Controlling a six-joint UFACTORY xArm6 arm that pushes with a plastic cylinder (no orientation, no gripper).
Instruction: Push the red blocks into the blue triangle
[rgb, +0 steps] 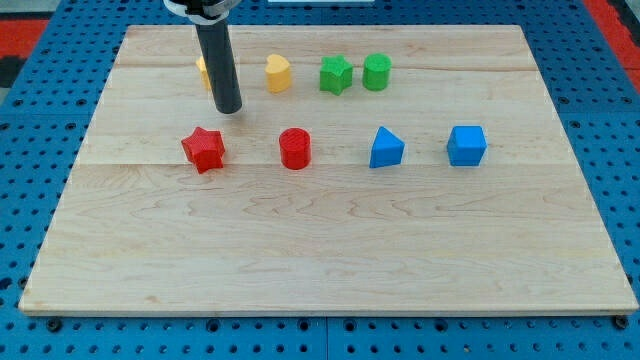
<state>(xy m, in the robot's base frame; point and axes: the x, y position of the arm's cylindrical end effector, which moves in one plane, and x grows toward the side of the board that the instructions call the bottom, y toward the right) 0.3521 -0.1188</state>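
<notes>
A red star block (204, 149) lies at the board's left middle. A red cylinder block (295, 148) lies to its right. The blue triangle block (385, 148) lies further right, in the same row. My tip (229, 110) is above and a little right of the red star, apart from it, and left of and above the red cylinder.
A blue cube (466, 145) lies right of the blue triangle. In the top row lie a yellow block (203, 70) partly hidden behind my rod, a yellow heart (278, 73), a green star (336, 74) and a green cylinder (376, 72). The wooden board (320, 250) sits on a blue pegboard.
</notes>
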